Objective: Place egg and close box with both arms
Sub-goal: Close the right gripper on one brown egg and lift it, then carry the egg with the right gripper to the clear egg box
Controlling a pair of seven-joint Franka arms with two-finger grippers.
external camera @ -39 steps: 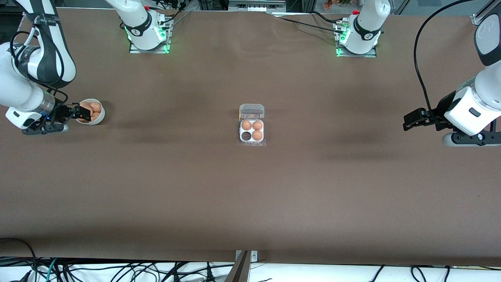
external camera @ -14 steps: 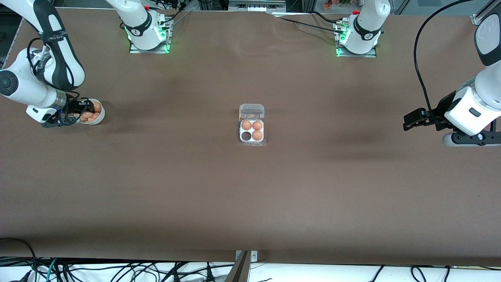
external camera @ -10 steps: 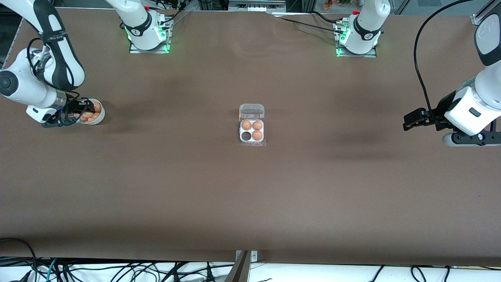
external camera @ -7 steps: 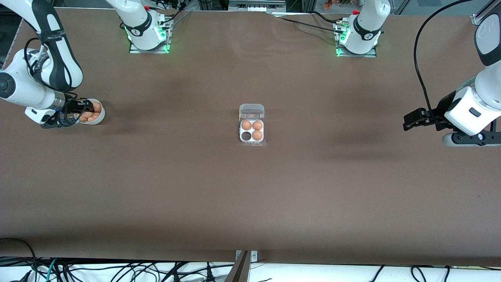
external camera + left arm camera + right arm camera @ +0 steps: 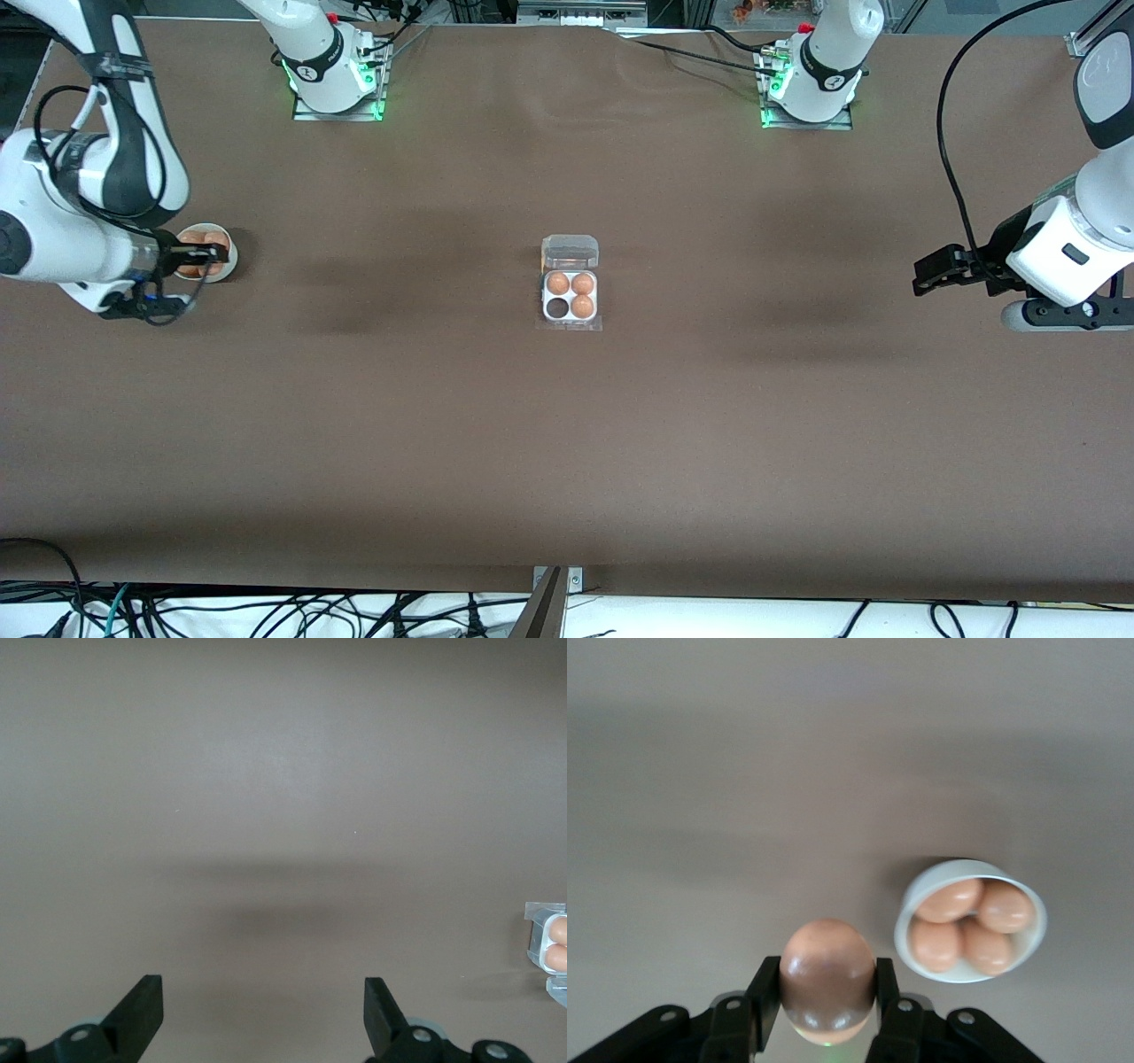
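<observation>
My right gripper [image 5: 213,254] is shut on an orange-brown egg [image 5: 827,979] and holds it in the air over the white bowl [image 5: 225,266] at the right arm's end of the table. The bowl [image 5: 921,961] holds several more eggs. The clear egg box [image 5: 570,283] sits open at the table's middle, lid tipped back, with three eggs in it and one dark empty cell [image 5: 557,307]. A corner of the box [image 5: 551,943] shows in the left wrist view. My left gripper [image 5: 926,276] is open and empty, waiting over bare table at the left arm's end.
The brown table [image 5: 567,425] stretches wide around the box. The arm bases [image 5: 337,80] stand along the table's edge farthest from the front camera. Cables hang along the edge nearest the camera.
My right gripper has risen out of the bowl with an egg between its fingers. The left arm has not moved.
</observation>
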